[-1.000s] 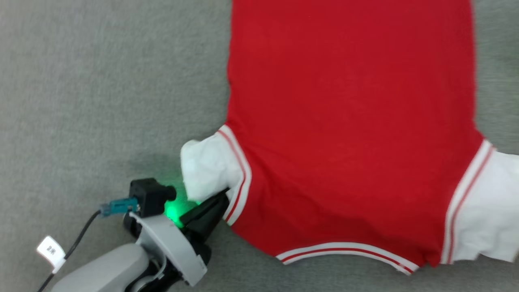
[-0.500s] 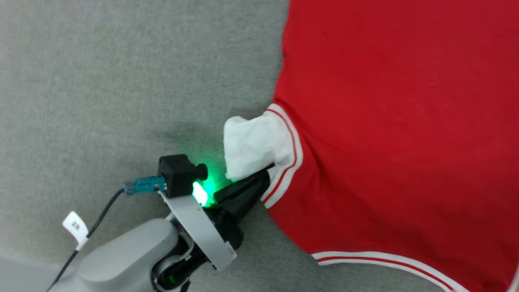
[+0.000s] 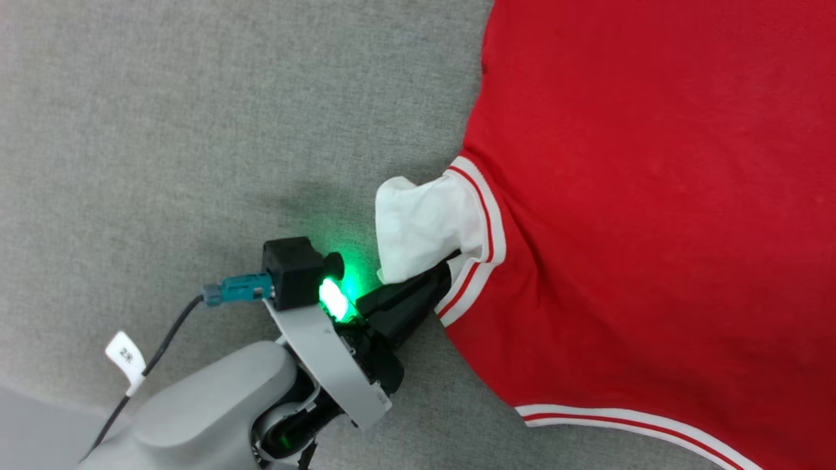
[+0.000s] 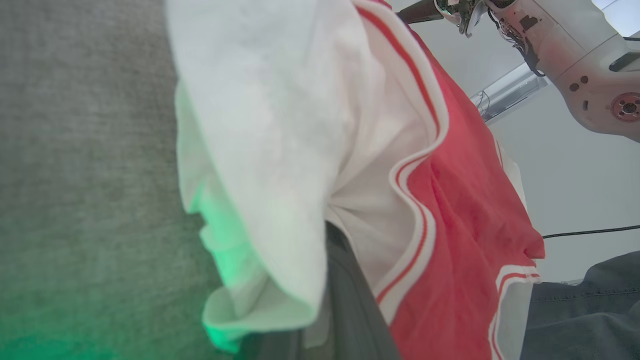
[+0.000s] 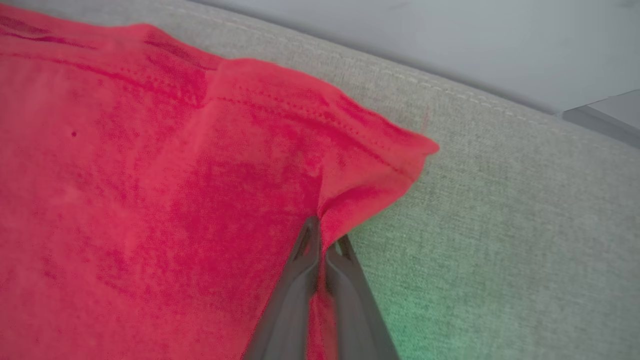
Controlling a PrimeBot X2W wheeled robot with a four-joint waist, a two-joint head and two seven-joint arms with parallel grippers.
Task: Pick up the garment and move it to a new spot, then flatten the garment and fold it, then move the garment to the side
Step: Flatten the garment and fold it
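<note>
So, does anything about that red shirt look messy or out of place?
The white sleeve, pinched by the left pincer, is crumpled into a bunch instead of lying flat; the red shirt looks mostly smooth elsewhere.

You see grey woven surface (image 3: 163,130), green glow tinting patch of it. Right wrist view: stitched seam (image 5: 450,89) along its edge, pale plain area (image 5: 450,30) beyond. Left wrist view: person's blue denim (image 4: 585,310) at lower right, thin black cable (image 4: 590,231) above it.
</note>
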